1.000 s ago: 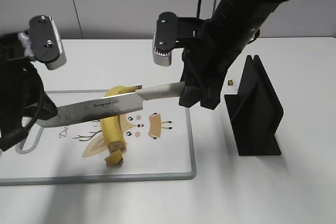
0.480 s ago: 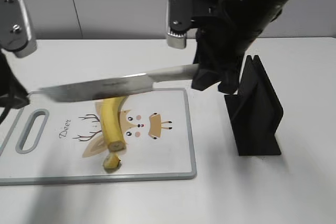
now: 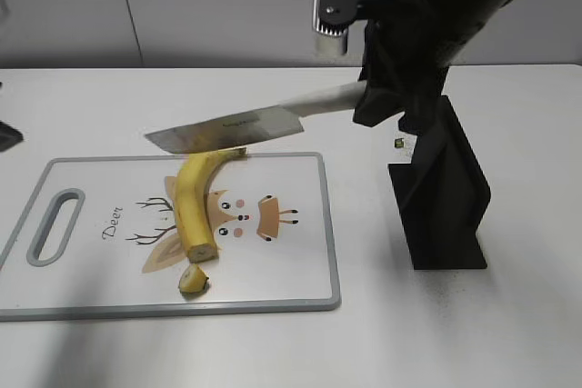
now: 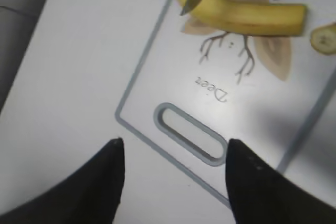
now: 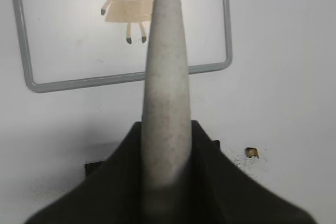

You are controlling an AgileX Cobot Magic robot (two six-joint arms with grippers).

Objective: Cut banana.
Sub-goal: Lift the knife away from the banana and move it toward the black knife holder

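Observation:
The yellow banana (image 3: 193, 202) lies on the white cutting board (image 3: 291, 270), with a small cut-off end piece (image 3: 192, 280) just in front of it. It also shows in the left wrist view (image 4: 247, 17), with the piece (image 4: 324, 39) at the right edge. My right gripper (image 3: 377, 102) is shut on the grey handle (image 5: 166, 93) of a kitchen knife (image 3: 227, 129), held in the air above and behind the banana, its blade pointing left. My left gripper (image 4: 173, 153) is open and empty, above the board's handle slot (image 4: 189, 134); in the exterior view it is out of frame.
A black knife stand (image 3: 443, 193) stands on the table right of the board, under my right arm. A small yellowish scrap (image 3: 400, 144) lies by the stand. The white table runs back to a grey wall.
My right gripper has lifted the knife up and to the right, away from the banana. My left arm has drawn back to the left, out of the exterior view.

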